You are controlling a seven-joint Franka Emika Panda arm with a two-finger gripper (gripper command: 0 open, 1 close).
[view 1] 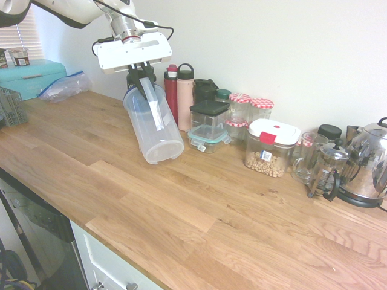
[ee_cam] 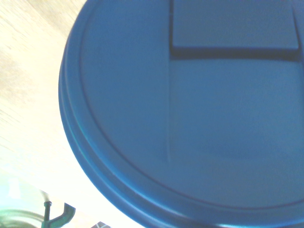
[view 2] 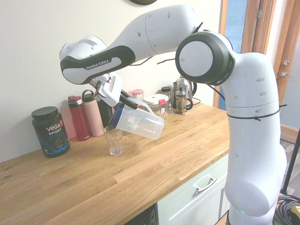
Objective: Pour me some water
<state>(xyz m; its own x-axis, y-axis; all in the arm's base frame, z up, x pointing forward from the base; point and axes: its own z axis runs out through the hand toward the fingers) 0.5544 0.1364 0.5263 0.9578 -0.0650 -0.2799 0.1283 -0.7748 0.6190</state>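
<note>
Near the counter's back edge, your gripper (view 2: 123, 100) is clamped on the tilted pitcher (view 2: 139, 123) above the glass (view 2: 113, 140); pouring looks underway; tilt it back upright next.

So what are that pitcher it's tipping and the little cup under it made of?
The pitcher looks like frosted, translucent plastic: cloudy walls, with an opaque dark blue lid. The cup looks like clear glass, fully see-through with bright glints, though clear hard plastic can't be ruled out.
</note>
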